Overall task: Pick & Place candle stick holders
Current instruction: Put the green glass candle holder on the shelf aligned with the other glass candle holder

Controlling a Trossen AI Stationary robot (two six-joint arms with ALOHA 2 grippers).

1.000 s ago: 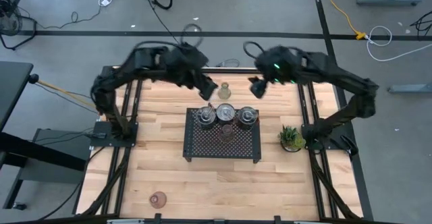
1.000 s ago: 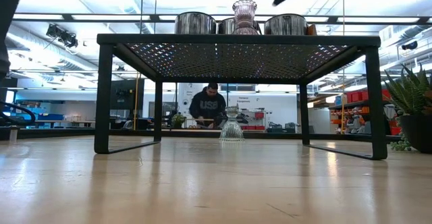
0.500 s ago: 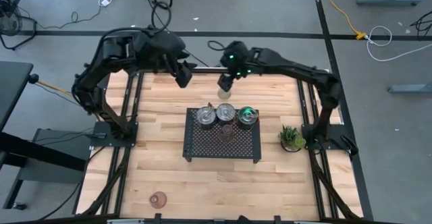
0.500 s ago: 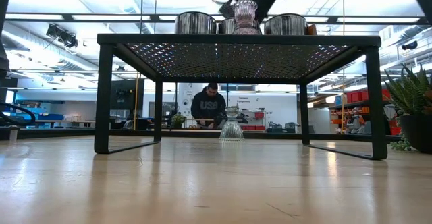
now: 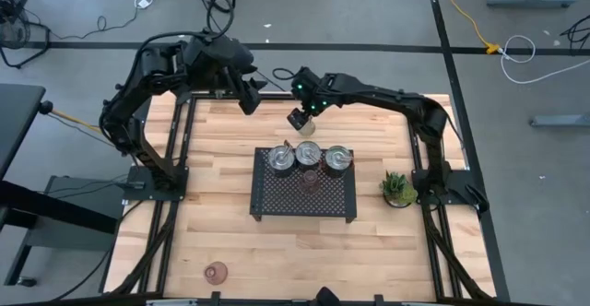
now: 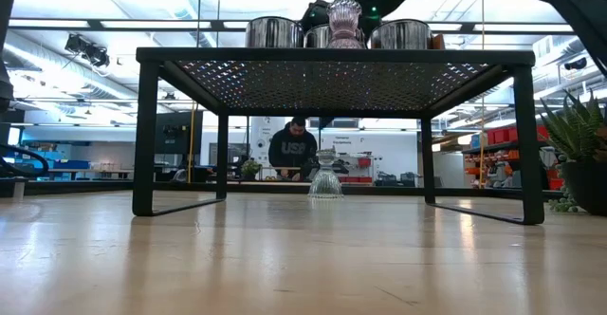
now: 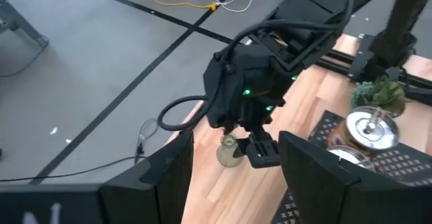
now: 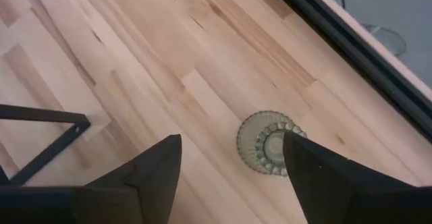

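The olive-green glass holder (image 8: pixel 270 143) stands upright on the bare wood near the table's far edge; it also shows in the high view (image 5: pixel 312 112) and the left wrist view (image 7: pixel 228 150). My right gripper (image 8: pixel 229 183) is open above it and just to its left (image 5: pixel 297 119), touching nothing. My left gripper (image 5: pixel 249 99) is open and empty, up over the far left. Three silver holders (image 5: pixel 308 153) and a pink glass one (image 5: pixel 310 179) stand on the black tray (image 5: pixel 277 195). Another pink glass holder (image 5: pixel 216 271) stands near the front left.
A spiky potted plant (image 5: pixel 398 188) stands at the tray's right. The tray is raised on legs (image 6: pixel 144 135), with room beneath it. The table's black frame rail (image 8: pixel 337 42) runs just beyond the olive holder. A person (image 6: pixel 291 150) shows far behind the table.
My right gripper has swung toward the table's left along the far edge and now hangs over the olive-green holder. My left gripper has drawn back toward the far left corner, away from that holder. The holders have stayed where they were.
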